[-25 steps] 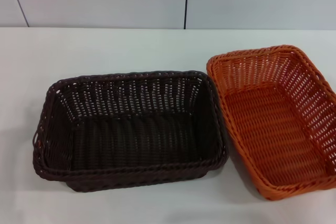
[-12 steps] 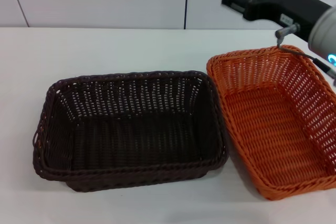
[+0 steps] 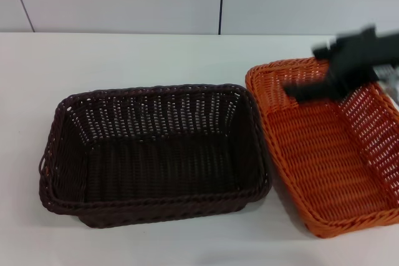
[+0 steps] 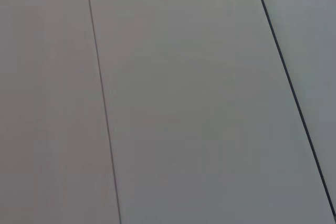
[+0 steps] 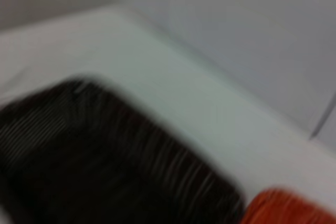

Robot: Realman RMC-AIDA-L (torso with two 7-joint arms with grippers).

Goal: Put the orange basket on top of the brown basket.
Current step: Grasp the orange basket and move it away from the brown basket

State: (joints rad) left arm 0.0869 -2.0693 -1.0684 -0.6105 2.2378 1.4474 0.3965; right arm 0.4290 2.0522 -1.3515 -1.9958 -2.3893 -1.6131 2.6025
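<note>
Task barely begun. Orange basket (image 3: 330, 154) sits on the counter (image 3: 156, 57) just right of the brown basket (image 3: 153, 154), rims nearly touching. Right hand (image 3: 312, 88) hovers over orange basket's far end, blurred; finger state unclear. Lifting and stacking remain.

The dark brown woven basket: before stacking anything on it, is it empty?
Empty. In the head view the rectangular dark brown woven wicker basket shows only its bare woven floor, nothing lying inside.
</note>
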